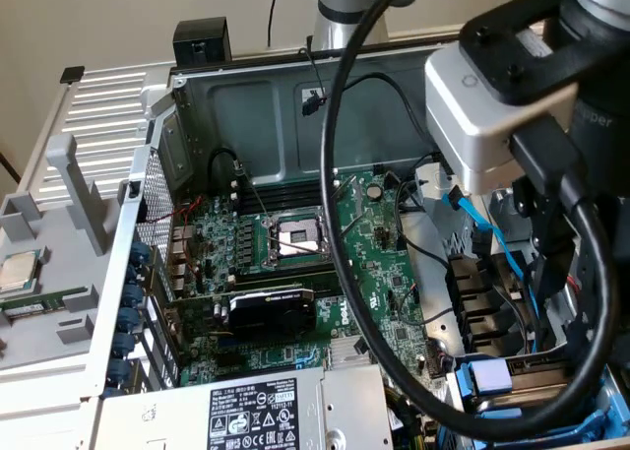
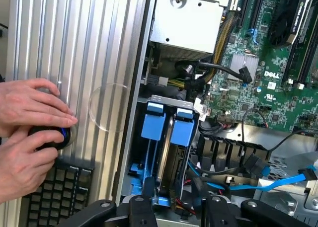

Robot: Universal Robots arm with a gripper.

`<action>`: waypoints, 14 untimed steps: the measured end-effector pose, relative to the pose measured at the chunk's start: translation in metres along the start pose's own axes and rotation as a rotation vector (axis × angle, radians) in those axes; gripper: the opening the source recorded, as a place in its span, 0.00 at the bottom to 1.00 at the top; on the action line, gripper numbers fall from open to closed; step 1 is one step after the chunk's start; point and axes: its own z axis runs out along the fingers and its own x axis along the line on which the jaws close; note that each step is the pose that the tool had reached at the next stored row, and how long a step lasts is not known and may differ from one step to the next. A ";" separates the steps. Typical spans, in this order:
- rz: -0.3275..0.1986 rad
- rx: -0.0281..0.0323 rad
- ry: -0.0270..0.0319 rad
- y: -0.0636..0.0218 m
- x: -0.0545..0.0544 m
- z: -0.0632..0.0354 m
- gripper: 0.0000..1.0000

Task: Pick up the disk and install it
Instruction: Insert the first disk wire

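The disk (image 2: 182,130) stands on edge in its bright blue carrier, down in the drive bay at the corner of the open computer case. A second blue-carrier drive (image 2: 152,118) stands right beside it in the same bay. My gripper (image 2: 177,212) is directly over the bay, with one black finger (image 2: 141,209) on each side of the near end of the disk's carrier, and it looks open. In the exterior view my arm's wrist (image 1: 512,105) hangs over the case's right side, above the blue carriers (image 1: 489,378).
The motherboard (image 1: 295,243) with its graphics card (image 1: 271,310) lies open in the case, with the power supply (image 1: 256,411) near the front. Black cables (image 1: 340,174) and blue data cables (image 2: 278,180) run close to the bay. A person's hands (image 2: 30,132) hold a controller on the ribbed side panel (image 2: 99,63).
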 end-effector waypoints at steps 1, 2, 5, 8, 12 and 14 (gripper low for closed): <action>0.001 0.0008 -0.0081 -0.0007 0.002 0.0003 0.43; 0.002 0.0008 -0.0147 -0.0014 0.004 0.0006 0.43; 0.005 -0.0016 -0.0307 -0.0028 0.011 0.0021 0.43; 0.007 -0.0062 -0.0431 -0.0042 0.017 0.0047 0.43; 0.009 -0.0083 -0.0591 -0.0074 0.021 0.0083 0.43; 0.010 -0.0090 -0.0643 -0.0097 0.023 0.0105 0.43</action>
